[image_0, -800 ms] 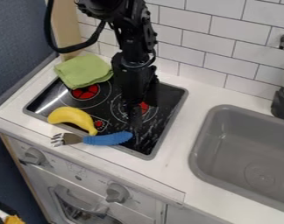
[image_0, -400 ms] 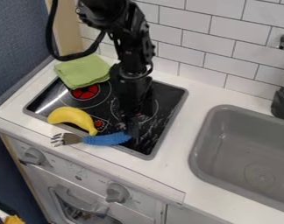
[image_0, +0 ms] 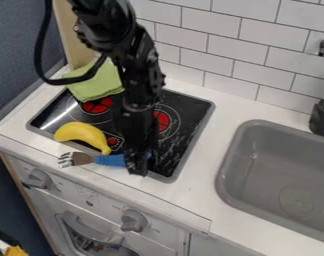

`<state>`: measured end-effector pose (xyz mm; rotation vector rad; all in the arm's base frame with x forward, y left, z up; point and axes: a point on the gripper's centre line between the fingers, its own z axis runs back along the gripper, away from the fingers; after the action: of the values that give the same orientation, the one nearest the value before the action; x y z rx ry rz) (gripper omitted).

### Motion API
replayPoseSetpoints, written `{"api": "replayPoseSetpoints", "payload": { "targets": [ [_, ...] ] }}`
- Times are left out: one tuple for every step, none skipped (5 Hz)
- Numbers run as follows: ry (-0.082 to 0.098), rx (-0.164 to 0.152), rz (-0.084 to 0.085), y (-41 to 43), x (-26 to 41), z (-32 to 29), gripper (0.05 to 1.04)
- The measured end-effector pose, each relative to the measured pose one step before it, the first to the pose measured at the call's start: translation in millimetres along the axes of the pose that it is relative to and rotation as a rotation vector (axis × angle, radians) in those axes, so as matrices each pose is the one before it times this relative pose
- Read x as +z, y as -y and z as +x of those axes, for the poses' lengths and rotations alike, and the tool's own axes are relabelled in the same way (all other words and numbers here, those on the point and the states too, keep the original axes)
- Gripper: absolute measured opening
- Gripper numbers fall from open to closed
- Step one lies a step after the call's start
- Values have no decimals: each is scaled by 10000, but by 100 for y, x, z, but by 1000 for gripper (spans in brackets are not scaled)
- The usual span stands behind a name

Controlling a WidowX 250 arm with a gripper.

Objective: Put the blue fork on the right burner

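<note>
Gripper hanging over the blue fork, the right burner sitting beyond.
The fork is lying across the near edge of the stovetop, its long axis running left to right, with tines pointing left and the handle passing behind the gripper. Whether the gripper is grasping it, I cannot tell. From the handle, the burner is lying far and slightly right, so the coming carry is probably calling for a move that way, keeping the tines off the banana.
</note>
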<state>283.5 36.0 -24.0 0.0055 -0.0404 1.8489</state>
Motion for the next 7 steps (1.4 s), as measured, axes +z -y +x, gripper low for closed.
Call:
{"api": "replayPoseSetpoints", "payload": {
  "targets": [
    [235, 600, 122, -52, -395, 770, 1000],
    [-13, 398, 66, 316, -756, 746, 1000],
    [-21, 233, -68, 985, -175, 86, 946],
    [-59, 57, -151, 772, -198, 242, 663],
    [36, -76, -43, 210, -23, -24, 429],
    [-8, -192, 58, -287, -45, -443, 418],
    [-261, -351, 81, -452, 29, -249, 418]
  ]
}}
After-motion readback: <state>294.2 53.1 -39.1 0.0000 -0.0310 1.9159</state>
